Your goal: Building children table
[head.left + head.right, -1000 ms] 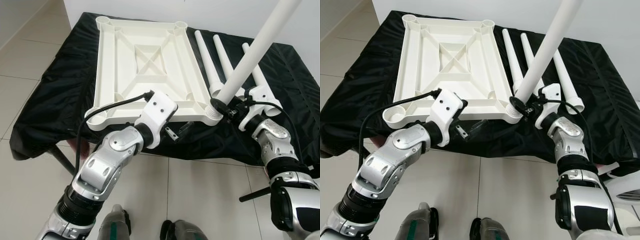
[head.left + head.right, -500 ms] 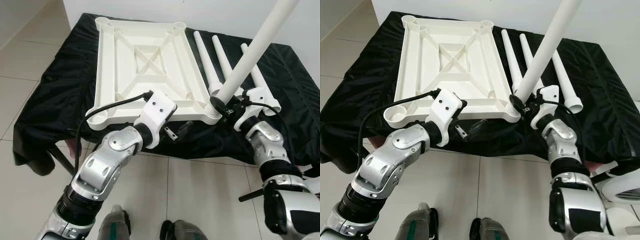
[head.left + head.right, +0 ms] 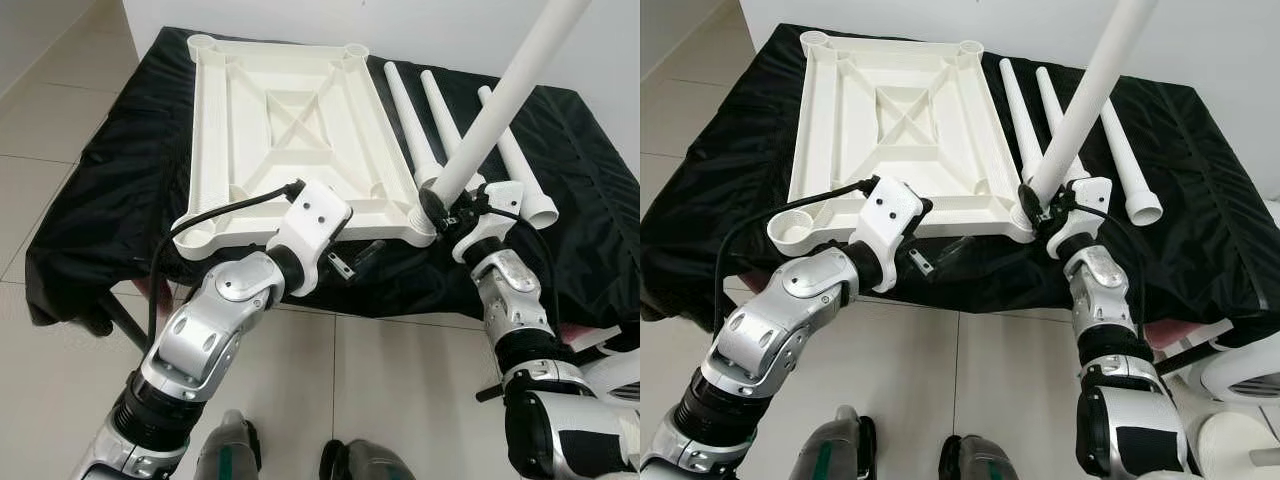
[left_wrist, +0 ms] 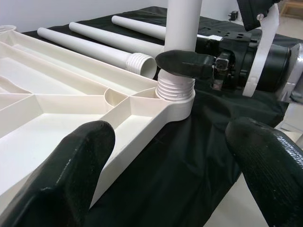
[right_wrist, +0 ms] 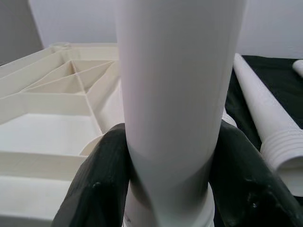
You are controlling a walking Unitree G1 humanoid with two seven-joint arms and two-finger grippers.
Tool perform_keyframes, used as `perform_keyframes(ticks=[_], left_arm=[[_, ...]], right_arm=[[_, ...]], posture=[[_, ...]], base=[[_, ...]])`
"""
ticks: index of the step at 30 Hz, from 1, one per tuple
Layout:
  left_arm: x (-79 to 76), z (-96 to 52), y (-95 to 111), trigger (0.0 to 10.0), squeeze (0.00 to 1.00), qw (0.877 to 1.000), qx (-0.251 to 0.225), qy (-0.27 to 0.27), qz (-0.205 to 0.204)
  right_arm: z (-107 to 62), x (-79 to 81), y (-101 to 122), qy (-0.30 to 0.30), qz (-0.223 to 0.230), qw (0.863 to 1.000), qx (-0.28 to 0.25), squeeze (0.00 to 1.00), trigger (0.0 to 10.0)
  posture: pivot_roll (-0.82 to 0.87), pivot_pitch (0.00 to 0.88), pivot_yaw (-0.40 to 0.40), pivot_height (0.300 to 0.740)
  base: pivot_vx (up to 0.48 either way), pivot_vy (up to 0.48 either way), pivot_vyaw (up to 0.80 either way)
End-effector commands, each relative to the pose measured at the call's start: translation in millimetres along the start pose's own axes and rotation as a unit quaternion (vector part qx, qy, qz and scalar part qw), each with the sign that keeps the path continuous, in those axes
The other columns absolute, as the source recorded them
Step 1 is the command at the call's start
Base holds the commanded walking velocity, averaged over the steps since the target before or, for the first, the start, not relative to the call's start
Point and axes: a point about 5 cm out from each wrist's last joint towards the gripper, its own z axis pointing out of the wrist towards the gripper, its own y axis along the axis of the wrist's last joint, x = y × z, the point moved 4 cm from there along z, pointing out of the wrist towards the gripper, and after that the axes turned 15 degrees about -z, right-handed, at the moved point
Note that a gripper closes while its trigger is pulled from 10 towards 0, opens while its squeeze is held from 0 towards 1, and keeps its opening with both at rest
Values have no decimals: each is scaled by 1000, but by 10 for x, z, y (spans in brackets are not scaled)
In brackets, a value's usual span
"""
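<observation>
A white plastic tabletop (image 3: 290, 120) lies upside down on a black-draped table (image 3: 130, 170). One white table leg (image 3: 500, 100) stands upright in the tabletop's near right corner socket (image 4: 176, 94), its threaded end showing just above the socket. My right gripper (image 3: 440, 203) is shut on that leg just above the threads. My left gripper (image 3: 358, 258) is open at the tabletop's near edge, left of the socket, holding nothing. Three more white legs (image 3: 425, 120) lie side by side on the cloth to the right of the tabletop.
The black cloth hangs over the table's front edge (image 3: 400, 290). Tiled floor (image 3: 60, 120) surrounds the table, and my feet (image 3: 340, 460) stand on it below. A white wall (image 3: 420, 30) lies behind the table.
My right forearm has swung inward under the leg while the gripper keeps hold of it at the socket. The left arm has not moved.
</observation>
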Motion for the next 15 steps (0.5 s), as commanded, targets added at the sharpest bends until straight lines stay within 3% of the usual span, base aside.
perform_keyframes(ticks=[1, 6, 10, 15], left_arm=[[-56, -5, 2, 10000, 0, 1000, 1, -15, -3], [-59, 1, 2, 10000, 0, 1000, 0, -15, -3], [-57, 2, 4, 10000, 0, 1000, -1, -15, -3], [-63, 7, 8, 10000, 0, 1000, -2, -17, -3]], right_arm=[[-34, -84, -11, -36, 10, 999, 0, 0, 10000], [-39, 10, -22, -105, 6, 994, 17, 0, 10000], [-43, 41, -29, -115, 5, 993, 21, 0, 10000], [-94, 195, -96, -185, 10, 981, 54, 0, 10000]], posture=[[116, 94, -78, 740], [111, 94, -83, 740], [111, 94, -82, 740], [102, 95, -68, 740]], base=[[0, 0, 0], [0, 0, 0], [0, 0, 0], [0, 0, 0]])
